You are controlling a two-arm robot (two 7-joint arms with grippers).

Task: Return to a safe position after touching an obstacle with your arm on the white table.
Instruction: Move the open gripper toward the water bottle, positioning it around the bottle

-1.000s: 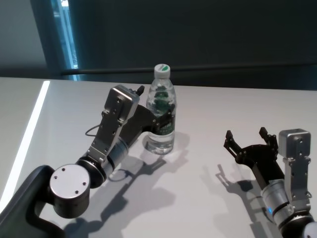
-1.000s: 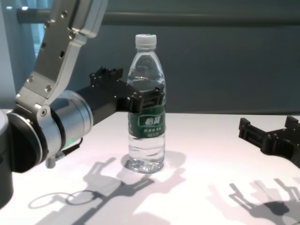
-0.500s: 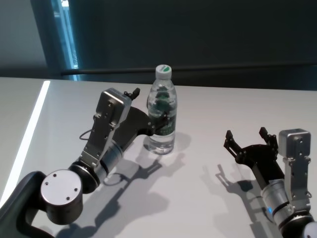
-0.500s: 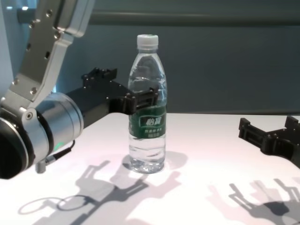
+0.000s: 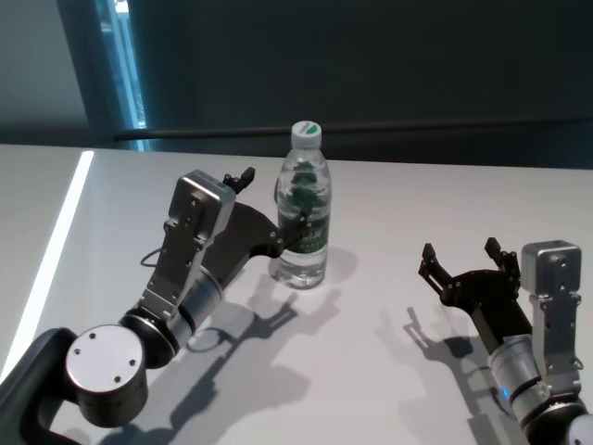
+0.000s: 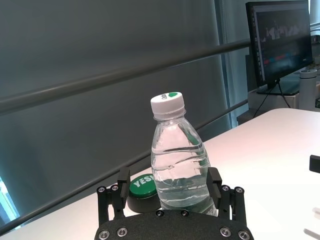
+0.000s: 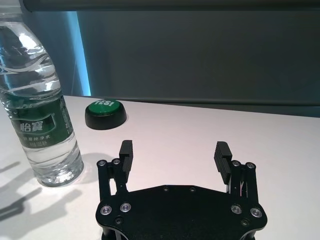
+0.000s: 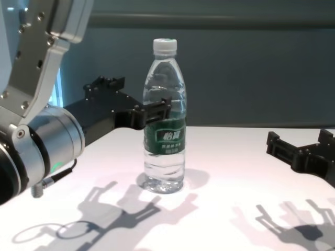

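The obstacle, a clear water bottle [image 5: 303,211] with a white cap and green label, stands upright on the white table [image 5: 417,199]. My left gripper [image 5: 269,199] is open right beside it on its left. In the left wrist view the bottle [image 6: 177,160] rises between the two fingertips [image 6: 122,176]. In the chest view one fingertip [image 8: 159,107] overlaps the bottle [image 8: 165,115]; I cannot tell whether it touches. My right gripper [image 5: 460,258] rests open and empty low over the table at the right, well apart from the bottle [image 7: 42,105].
A green round button [image 7: 105,112] on a black base sits on the table behind the bottle, also in the left wrist view [image 6: 142,185]. A monitor [image 6: 280,40] stands far off. A bright strip [image 5: 56,241] runs along the table's left edge.
My left arm has drawn back toward the left and the near side, pulling its gripper part way off the bottle. The bottle stays upright in place. The right arm has not moved.
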